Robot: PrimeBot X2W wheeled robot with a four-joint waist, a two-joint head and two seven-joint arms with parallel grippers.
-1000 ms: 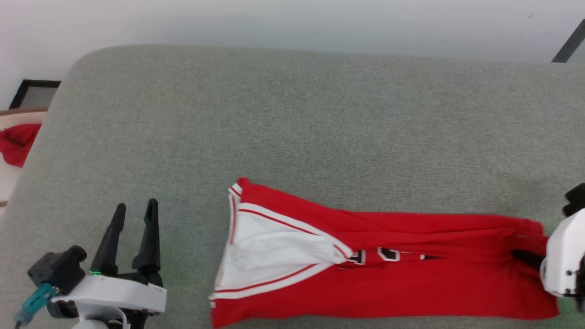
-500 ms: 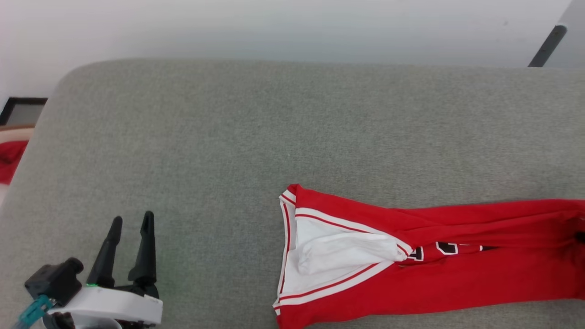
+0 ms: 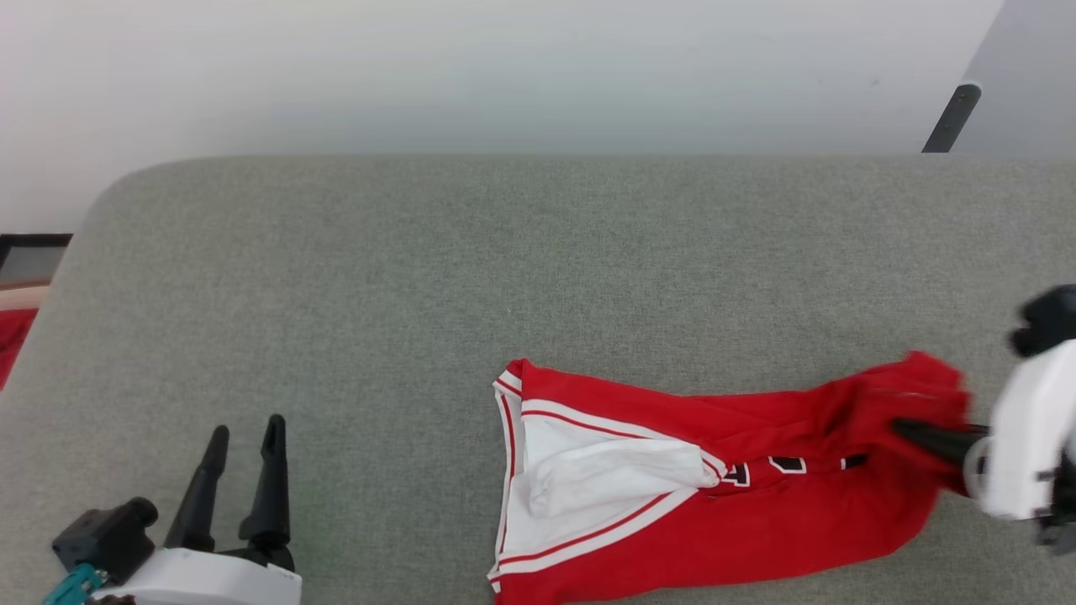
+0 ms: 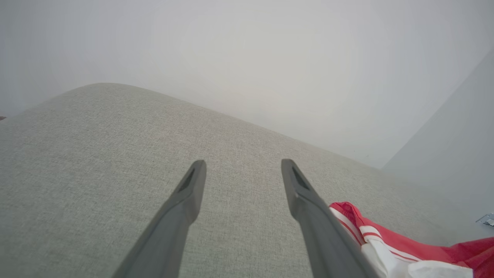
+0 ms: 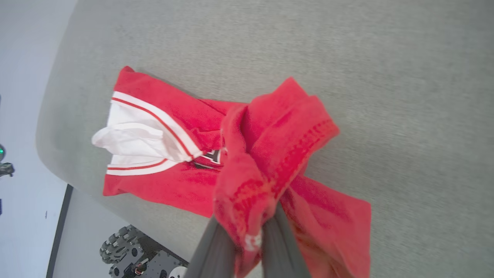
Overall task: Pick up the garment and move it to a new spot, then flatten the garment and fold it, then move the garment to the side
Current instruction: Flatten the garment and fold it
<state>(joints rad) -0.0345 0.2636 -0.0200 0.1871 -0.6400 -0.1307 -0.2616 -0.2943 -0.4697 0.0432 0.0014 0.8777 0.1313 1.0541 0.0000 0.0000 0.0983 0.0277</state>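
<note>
The garment (image 3: 756, 521), a red jersey with a white sleeve, striped trim and dark lettering, lies lengthwise on the grey padded surface (image 3: 420, 294). My right gripper (image 3: 901, 428) is shut on its right-hand hem, which is lifted and bunched above the rest. In the right wrist view the fingers (image 5: 216, 247) pinch a wad of red cloth, with the garment (image 5: 154, 116) spread beyond. My left gripper (image 3: 245, 428) stands open and holds nothing at the lower left, well away from the garment's collar end. In the left wrist view the left gripper (image 4: 243, 166) has a corner of the garment (image 4: 386, 247) to its right.
A scrap of red cloth (image 3: 10, 336) shows past the surface's left edge. A dark slanted post (image 3: 950, 118) stands by the wall at the upper right. My wheeled base (image 5: 123, 247) is below the surface's near edge. Bare grey padding lies behind the garment.
The head camera has shifted. My right gripper has lifted the garment's right end and carried it toward the collar, so the cloth now lies shorter and bunched. The left gripper stays open.
</note>
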